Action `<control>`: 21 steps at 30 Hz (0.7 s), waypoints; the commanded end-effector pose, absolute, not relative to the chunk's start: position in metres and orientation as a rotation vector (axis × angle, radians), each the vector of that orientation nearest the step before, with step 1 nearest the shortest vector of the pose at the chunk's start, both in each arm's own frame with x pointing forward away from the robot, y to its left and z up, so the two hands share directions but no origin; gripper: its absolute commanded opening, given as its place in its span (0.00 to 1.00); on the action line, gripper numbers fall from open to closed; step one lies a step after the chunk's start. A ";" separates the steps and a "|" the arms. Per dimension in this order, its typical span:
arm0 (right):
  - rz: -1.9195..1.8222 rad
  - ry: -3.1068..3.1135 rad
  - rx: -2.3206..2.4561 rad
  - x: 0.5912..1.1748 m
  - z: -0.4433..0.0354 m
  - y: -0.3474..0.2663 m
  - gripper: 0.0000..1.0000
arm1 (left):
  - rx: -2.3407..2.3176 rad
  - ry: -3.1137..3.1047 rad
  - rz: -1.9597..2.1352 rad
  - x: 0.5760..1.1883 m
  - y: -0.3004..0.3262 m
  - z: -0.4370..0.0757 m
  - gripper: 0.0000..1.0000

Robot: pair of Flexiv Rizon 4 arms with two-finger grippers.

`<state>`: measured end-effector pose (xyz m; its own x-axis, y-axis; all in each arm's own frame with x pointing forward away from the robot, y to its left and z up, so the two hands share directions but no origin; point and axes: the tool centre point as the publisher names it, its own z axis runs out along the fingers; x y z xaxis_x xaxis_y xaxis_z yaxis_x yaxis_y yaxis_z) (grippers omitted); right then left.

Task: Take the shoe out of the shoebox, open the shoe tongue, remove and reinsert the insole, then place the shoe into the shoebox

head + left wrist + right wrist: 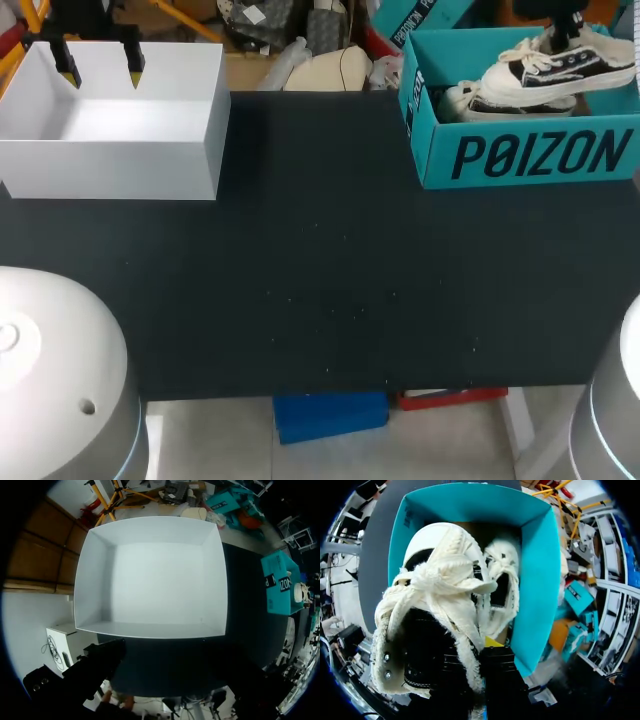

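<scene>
A teal shoebox (530, 155) stands open at the table's far right. Above it hangs a black-and-white sneaker (560, 65) with cream fleece trim, its toe pointing left and tilted down. My right gripper (566, 28) is shut on the sneaker's collar. In the right wrist view the held sneaker (440, 580) fills the space ahead of the gripper (485, 650), over the shoebox (540, 580). A second sneaker (505, 585) lies in the box beneath it. My left gripper (101, 70) hangs open over the white box, holding nothing.
A white open box (110, 130) sits at the table's far left, empty inside (155, 575). The dark tabletop (320, 270) stretches between the two boxes.
</scene>
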<state>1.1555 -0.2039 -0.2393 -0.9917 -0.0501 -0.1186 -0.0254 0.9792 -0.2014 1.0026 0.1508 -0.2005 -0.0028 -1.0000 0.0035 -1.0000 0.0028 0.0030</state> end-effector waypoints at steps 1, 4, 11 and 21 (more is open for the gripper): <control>-0.380 2.915 -0.050 1.114 -0.150 -0.163 0.00 | 2.218 -2.220 -0.003 1.002 0.150 -0.200 1.00; -0.420 2.888 -0.031 1.102 -0.133 -0.135 0.00 | 2.218 -2.220 -0.003 1.002 0.150 -0.200 1.00; -0.458 2.857 0.003 1.058 -0.105 -0.037 0.00 | 2.218 -2.220 -0.003 1.002 0.150 -0.200 1.00; -0.390 2.877 0.008 0.997 -0.118 0.102 0.00 | 2.218 -2.220 -0.003 1.002 0.150 -0.200 1.00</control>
